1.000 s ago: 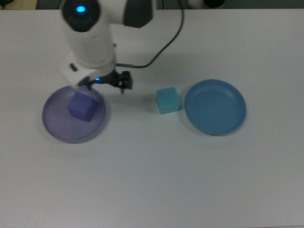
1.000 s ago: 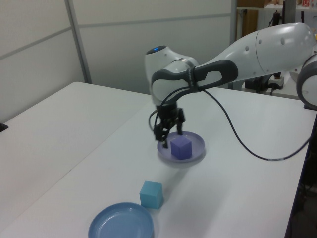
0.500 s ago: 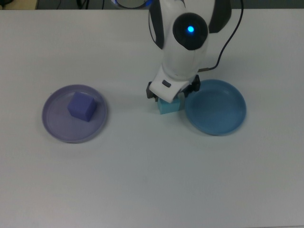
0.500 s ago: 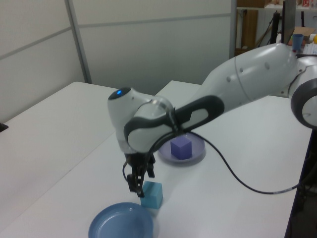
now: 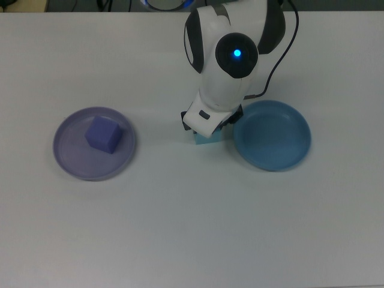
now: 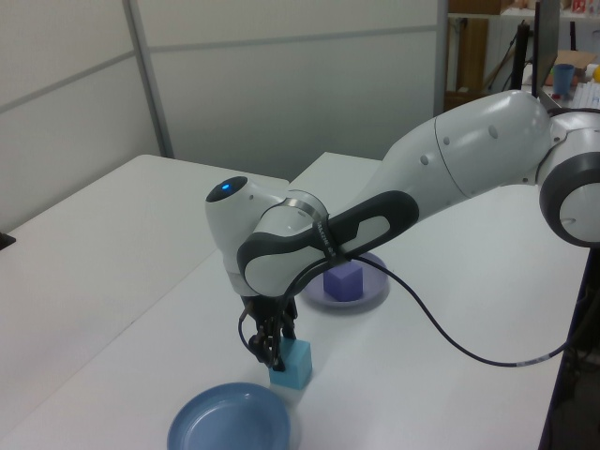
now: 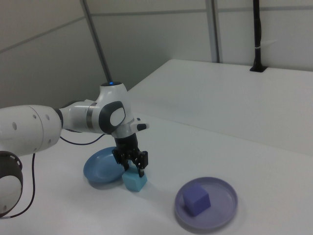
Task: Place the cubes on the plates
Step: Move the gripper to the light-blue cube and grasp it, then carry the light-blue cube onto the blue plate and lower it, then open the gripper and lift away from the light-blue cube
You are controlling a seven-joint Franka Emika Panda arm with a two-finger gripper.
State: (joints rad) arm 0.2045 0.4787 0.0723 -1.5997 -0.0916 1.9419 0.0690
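The purple-blue cube (image 5: 103,134) lies on the lavender plate (image 5: 75,161) at the top view's left. On the bare table, touching or nearly touching the empty blue plate's (image 5: 273,135) rim, sits the teal cube (image 5: 209,138). In the top view the arm's wrist covers most of this cube. My gripper (image 7: 131,168) is low over it, open, with one finger on each side of its top. The left view shows the gripper (image 6: 270,349) down at the teal cube (image 6: 294,366), just behind the blue plate (image 6: 228,422).
The white arm reaches in from the top view's upper edge, trailing a black cable. Bare white tabletop surrounds both plates. A black post stands at the far table edge in the right view.
The gripper left the lavender plate, where the purple-blue cube stays, and crossed to the teal cube. Over the last half second it sank lower around that cube.
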